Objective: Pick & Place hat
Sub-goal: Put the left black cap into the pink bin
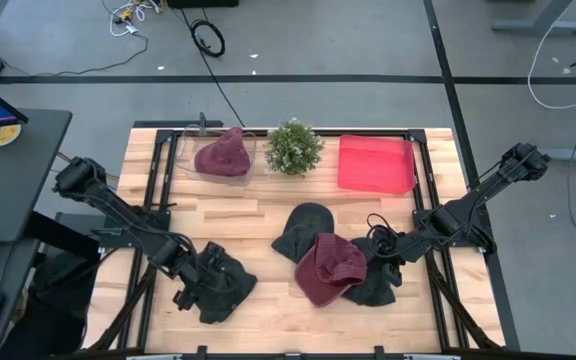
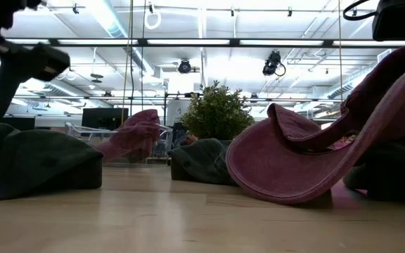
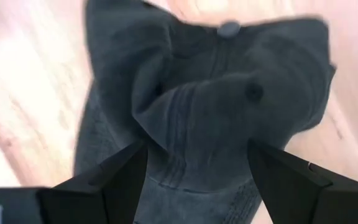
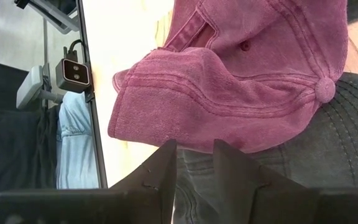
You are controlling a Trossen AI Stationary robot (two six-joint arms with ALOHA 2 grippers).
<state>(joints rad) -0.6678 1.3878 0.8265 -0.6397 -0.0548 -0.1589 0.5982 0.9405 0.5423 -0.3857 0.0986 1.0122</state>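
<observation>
Several hats lie on the wooden table. My left gripper (image 1: 196, 278) (image 3: 197, 180) is open at the near left, its fingers on either side of a dark grey cap's (image 1: 225, 291) (image 3: 216, 106) crown. My right gripper (image 1: 386, 250) (image 4: 194, 177) is partly open over another dark grey cap (image 1: 376, 282) (image 4: 347, 143) at the near right. A maroon cap (image 1: 328, 268) (image 4: 241, 81) rests partly on top of that cap. A third dark cap (image 1: 304, 230) lies flat at the middle. Another maroon cap (image 1: 223, 155) sits in a clear bin at the far left. My left gripper straddles the dark grey cap's crown (image 3: 191, 124) from above; I cannot tell whether its fingers (image 3: 123, 180) touch the cloth. My right gripper holds its two fingers apart over the grey cap's cloth (image 4: 194, 171), just beside the maroon cap's edge. The cap lies on the table under the maroon cap.
A small potted plant (image 1: 293, 147) (image 2: 216, 112) stands at the far middle, with a red container (image 1: 376, 163) to its right and the clear bin (image 1: 183, 160) to its left. Bare wood shows between the caps and along the near edge.
</observation>
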